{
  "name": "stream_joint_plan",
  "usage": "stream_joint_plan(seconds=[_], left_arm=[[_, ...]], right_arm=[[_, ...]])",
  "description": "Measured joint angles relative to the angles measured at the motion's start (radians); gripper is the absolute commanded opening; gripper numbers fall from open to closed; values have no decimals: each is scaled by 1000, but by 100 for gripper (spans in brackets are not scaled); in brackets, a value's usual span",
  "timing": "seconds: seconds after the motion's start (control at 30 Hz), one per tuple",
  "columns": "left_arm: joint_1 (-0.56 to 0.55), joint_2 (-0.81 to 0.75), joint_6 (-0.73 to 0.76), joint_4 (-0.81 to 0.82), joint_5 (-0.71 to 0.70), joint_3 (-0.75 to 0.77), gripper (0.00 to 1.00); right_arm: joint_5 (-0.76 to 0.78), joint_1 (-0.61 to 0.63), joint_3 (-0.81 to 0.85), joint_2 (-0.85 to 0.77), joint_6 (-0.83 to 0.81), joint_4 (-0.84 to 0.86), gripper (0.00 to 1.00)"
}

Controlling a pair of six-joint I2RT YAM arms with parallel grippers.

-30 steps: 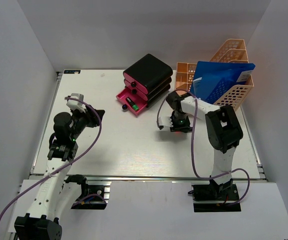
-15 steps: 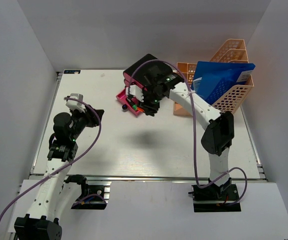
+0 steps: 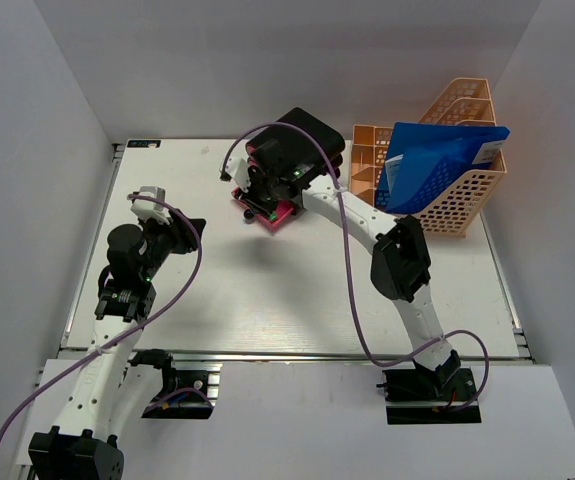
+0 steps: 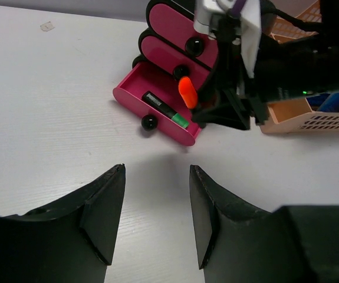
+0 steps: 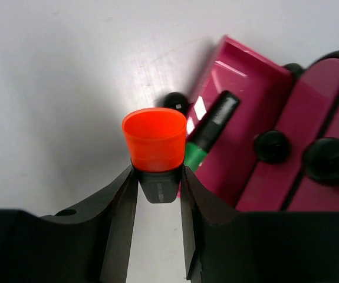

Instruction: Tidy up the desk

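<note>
Now the right gripper (image 5: 155,177) pinches an orange-capped marker (image 5: 154,141) over the open drawer (image 5: 240,76), eleven o'clock on the desk (image 3: 267,300); green marker (image 5: 207,132) already in, left gripper (image 4: 156,200) parked, jaws spread.

Right claw (image 5: 156,177) tight, outstretched; left claw (image 4: 157,174) agape.

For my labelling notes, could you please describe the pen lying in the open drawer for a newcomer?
Far back on the desk stands the black-and-pink drawer box, bottom drawer pulled open. Inside lies a black marker with a green end; unlike the orange-capped marker in the right gripper, nothing holds it.
</note>
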Motion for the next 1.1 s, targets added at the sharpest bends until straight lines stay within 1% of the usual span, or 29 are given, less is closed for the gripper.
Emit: stream_joint_plan(seconds=[0.1, 0.23, 0.27, 0.3, 0.33, 0.37, 0.47, 0.53, 0.63, 0.67, 0.73, 0.77, 0.8, 0.83, 0.87, 0.9, 0.93, 1.0, 1.03, 1.07, 1.1], left_arm=[[0, 0, 2, -2, -1, 0, 58], [0, 0, 2, -3, -1, 0, 58], [0, 0, 2, -3, -1, 0, 58], [0, 0, 2, -3, -1, 0, 58], [0, 0, 2, -3, -1, 0, 58], [0, 0, 2, -3, -1, 0, 58], [0, 0, 2, -3, 0, 0, 58], [0, 0, 2, -3, 0, 0, 58], [0, 2, 2, -2, 0, 0, 58], [0, 2, 2, -2, 0, 0, 58], [0, 4, 2, -2, 0, 0, 58], [0, 5, 2, -2, 0, 0, 58], [0, 6, 2, -2, 0, 0, 57], [0, 8, 2, -2, 0, 0, 55], [0, 10, 2, -1, 0, 0, 53], [0, 13, 0, -1, 2, 0, 49], [0, 19, -1, 0, 7, 0, 38], [0, 41, -6, 8, 22, 0, 25], [0, 56, -8, 14, 32, 0, 16], [0, 80, -14, 18, 44, 0, 12], [0, 111, -21, 26, 63, 0, 11]], right_arm=[[71, -8, 0, 35, 19, 80, 0], [145, -14, 1, 82, 36, 141, 0], [166, -16, 3, 96, 38, 153, 3], [184, -16, 5, 110, 40, 164, 7], [198, -17, 5, 122, 41, 174, 15], [211, -17, 5, 130, 42, 182, 29], [236, -17, 4, 140, 42, 197, 53], [248, -17, 4, 141, 43, 207, 59], [255, -17, 4, 141, 45, 212, 61], [255, -17, 4, 141, 45, 212, 61], [253, -17, 3, 139, 43, 212, 51], [248, -17, 2, 138, 44, 211, 43], [238, -18, -2, 134, 50, 207, 20], [217, -18, -5, 129, 48, 198, 10], [185, -20, -16, 117, 59, 192, 3], [151, -22, -30, 97, 64, 178, 0], [105, -25, -63, 68, 70, 174, 0], [0, -35, -158, -23, 87, 158, 0], [-60, -42, -210, -79, 93, 148, 0], [-113, -50, -264, -137, 102, 153, 0], [-170, -61, -343, -215, 115, 166, 0]])
